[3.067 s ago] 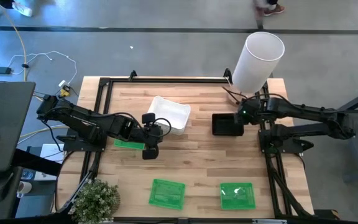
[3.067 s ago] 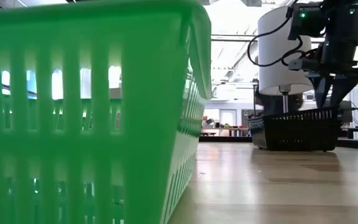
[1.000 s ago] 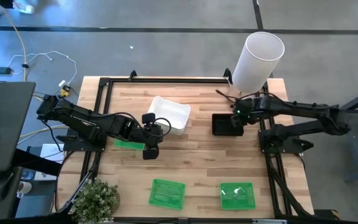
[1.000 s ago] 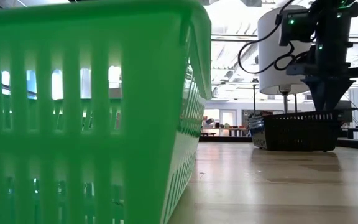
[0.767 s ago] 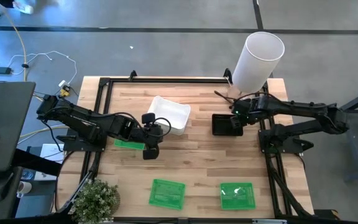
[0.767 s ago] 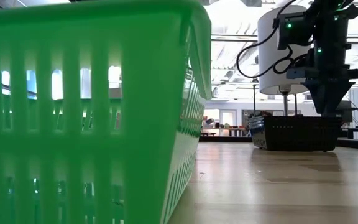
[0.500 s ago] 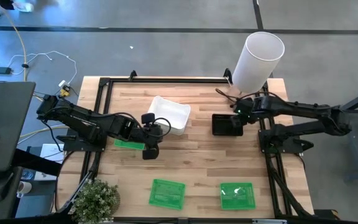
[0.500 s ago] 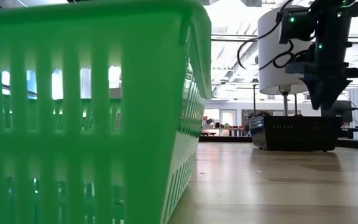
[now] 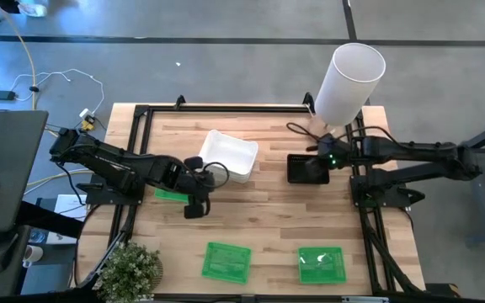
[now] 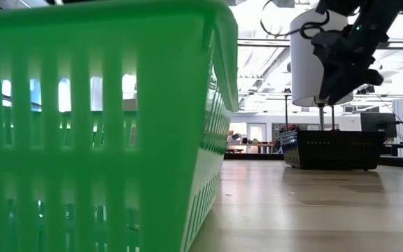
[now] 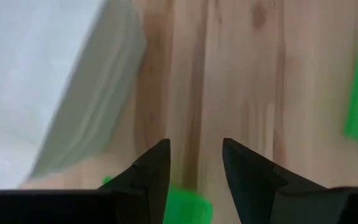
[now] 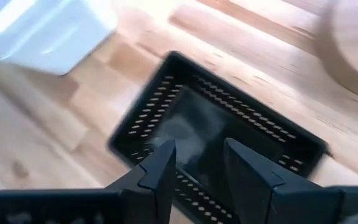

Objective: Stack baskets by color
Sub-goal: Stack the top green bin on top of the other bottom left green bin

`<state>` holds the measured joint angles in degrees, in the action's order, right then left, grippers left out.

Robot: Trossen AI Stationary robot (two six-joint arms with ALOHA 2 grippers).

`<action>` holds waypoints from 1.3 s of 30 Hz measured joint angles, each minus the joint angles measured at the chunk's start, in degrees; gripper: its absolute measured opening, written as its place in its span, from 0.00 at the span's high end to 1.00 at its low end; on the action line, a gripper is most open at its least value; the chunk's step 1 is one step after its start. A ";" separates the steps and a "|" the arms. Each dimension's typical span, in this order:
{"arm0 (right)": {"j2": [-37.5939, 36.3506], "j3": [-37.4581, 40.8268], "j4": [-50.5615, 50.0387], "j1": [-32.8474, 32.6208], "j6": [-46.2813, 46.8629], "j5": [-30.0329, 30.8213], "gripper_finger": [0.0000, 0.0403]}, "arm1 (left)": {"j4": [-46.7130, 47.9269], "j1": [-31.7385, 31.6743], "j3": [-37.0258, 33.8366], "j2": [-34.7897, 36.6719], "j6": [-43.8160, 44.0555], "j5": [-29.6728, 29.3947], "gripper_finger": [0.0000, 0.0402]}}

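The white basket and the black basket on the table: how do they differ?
The white basket has plain solid walls; the black basket has slotted ones. The white basket sits skewed near the left gripper; the black basket sits square, under the right gripper. Both are shallow, rectangular, open-topped.

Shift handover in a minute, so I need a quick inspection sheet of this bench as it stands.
Surface: wooden table, black frame around it.
Job's things: white baskets at rear centre; black baskets at right; green basket and second green basket at front; third green basket partly under the left arm.
Clutter: tall white cylinder at rear right; potted plant at front left corner.
Grippers: left gripper open, empty, beside the white baskets; right gripper open, empty, above the black baskets.
Cables: white cable on the floor at left.
Surroundings: grey floor; a person's foot at the far left edge.
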<state>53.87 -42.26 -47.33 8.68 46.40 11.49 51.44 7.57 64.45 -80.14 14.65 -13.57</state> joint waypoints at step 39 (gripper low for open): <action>0.11 0.00 9.07 -10.98 -1.45 4.65 0.69 | 9.01 7.30 -13.06 0.00 6.57 2.41 0.67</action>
<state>53.98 -42.26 -38.26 -2.31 44.95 16.14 60.46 14.88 51.39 -80.14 21.22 -11.16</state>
